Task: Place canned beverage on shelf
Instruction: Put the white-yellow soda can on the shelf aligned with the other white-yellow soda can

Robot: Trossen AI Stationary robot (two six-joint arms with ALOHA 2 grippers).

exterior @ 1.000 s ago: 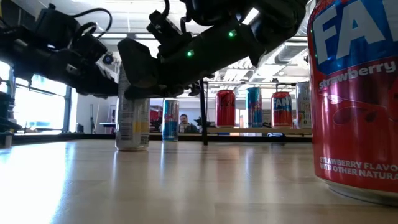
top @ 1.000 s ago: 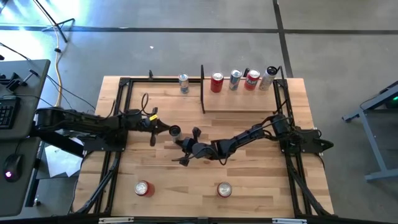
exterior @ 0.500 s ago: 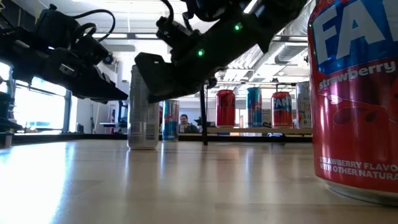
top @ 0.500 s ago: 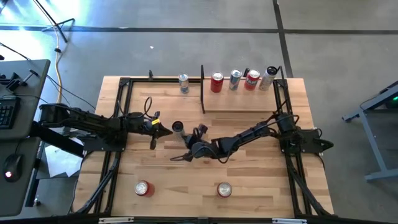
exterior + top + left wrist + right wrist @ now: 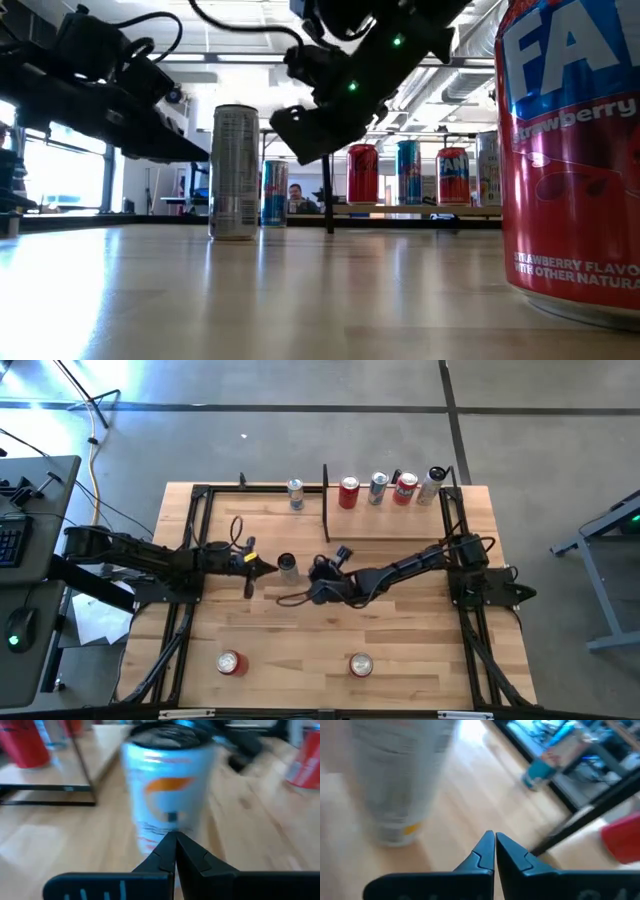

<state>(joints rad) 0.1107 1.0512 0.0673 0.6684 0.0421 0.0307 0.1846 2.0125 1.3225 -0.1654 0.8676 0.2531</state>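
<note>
A tall silver can [image 5: 287, 565] stands upright on its base on the tabletop, left of the shelf [image 5: 390, 525]. It also shows in the low view [image 5: 235, 170] and in both wrist views [image 5: 167, 795] [image 5: 395, 780]. My left gripper [image 5: 266, 567] is shut and lies level, its tips right at the can's left side [image 5: 175, 840]. My right gripper [image 5: 322, 567] is shut, just right of the can and raised above the table [image 5: 305, 140], pointing toward the far edge. My left gripper's shut fingertips [image 5: 172, 845] come level from the table's left at the silver can's side wall [image 5: 167, 822], in its upper half. I cannot tell whether they touch it.
Three cans and a white bottle [image 5: 432, 484] stand along the shelf's far edge. A black bar [image 5: 326, 505] borders the shelf's left side. A blue can [image 5: 295, 493] stands on the table at the far edge. Two cans [image 5: 231, 662] [image 5: 360, 664] stand near the front edge.
My right gripper has gone up and toward the far right, away from the silver can, which it was beside before. The can has slid a little toward the table's right and stays upright. My left gripper has barely moved.
</note>
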